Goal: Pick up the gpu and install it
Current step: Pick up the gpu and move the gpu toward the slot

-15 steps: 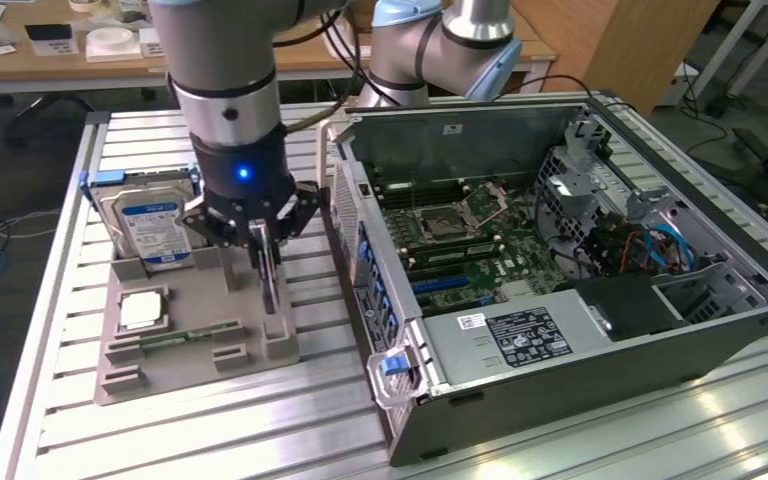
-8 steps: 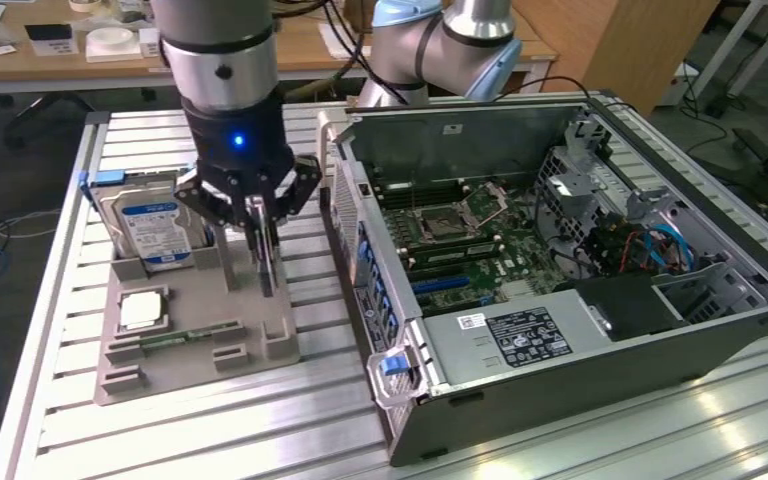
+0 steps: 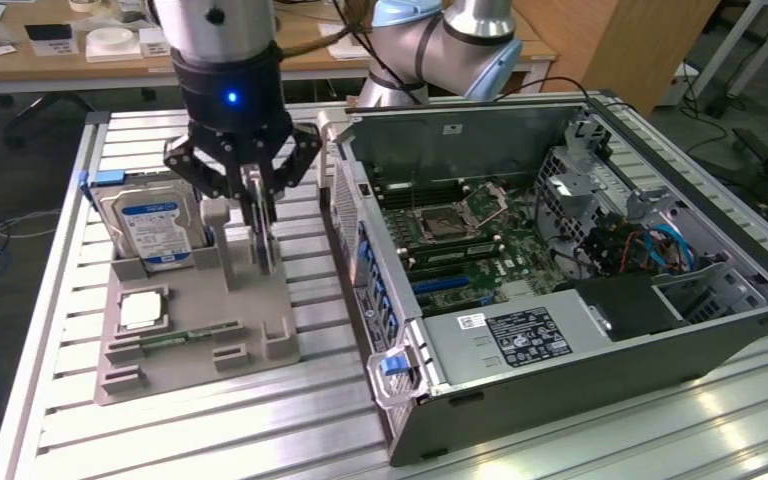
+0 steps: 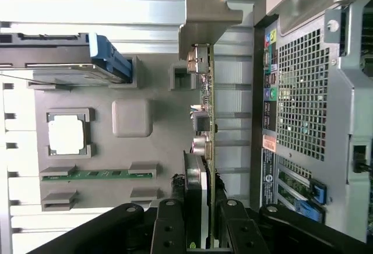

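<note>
The fingers [image 4: 169,230] looked pressed in on the gpu [image 4: 208,108] from both flat sides, pinching the card and its dark cooler block with no gap to be seen. The gripper [image 3: 259,235] hung straight down over it. The card had stood on edge in a slot of the grey fixture tray [image 3: 197,360], probably so that two parallel fingers could straddle its thin body from above. Its silvery bracket [image 4: 207,15] lay at the end farthest from the fingers. I judged the card gripped and already raised, since its lower edge seemed to hang clear of the tray. Beyond one finger stood the hard drive [image 3: 155,228], upright in its own pocket, and past the other lay the open computer case [image 3: 598,300], just beside the tray. The processor [image 3: 141,310] and memory stick [image 3: 191,337] lay farther along the tray. The wrist view gave the edge-on line of the card, the fit of the fingers, and the case's perforated rear panel [image 4: 303,91]. The exterior view gave the motherboard [image 3: 458,225] inside the case, bare of any card, and the slatted table [image 3: 184,430] beneath.
</note>
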